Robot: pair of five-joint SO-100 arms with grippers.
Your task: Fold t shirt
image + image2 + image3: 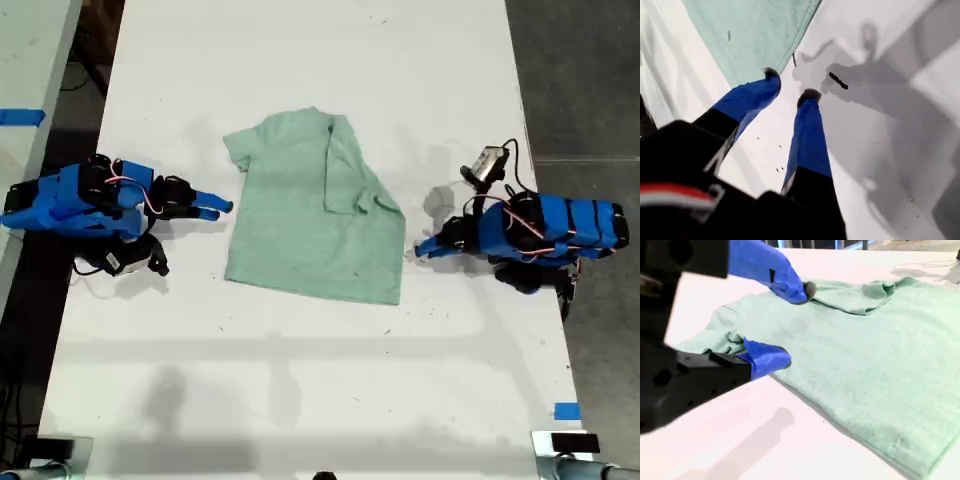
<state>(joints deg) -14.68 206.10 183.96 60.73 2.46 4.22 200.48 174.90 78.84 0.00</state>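
Observation:
The pale mint-green t shirt (300, 230) lies flat mid-table; the sleeve (350, 185) on the exterior view's right is folded in over the body. My first gripper (790, 87) (420, 248), on the arm at the exterior view's right, is open over bare table beside the shirt's corner (755, 40), one fingertip (771, 74) at the cloth's edge. My second gripper (795, 324) (218, 209), on the arm at the exterior view's left, is open at the shirt's (855, 360) side edge near the unfolded sleeve (722, 340). Its upper finger (790, 282) hovers above the cloth.
The white table (300, 380) runs well beyond the shirt on all sides. A blue tape mark (566, 411) sits near the table's edge at the exterior view's lower right. A small dark fleck (838, 80) lies on the table by my first gripper. Dark floor borders both sides.

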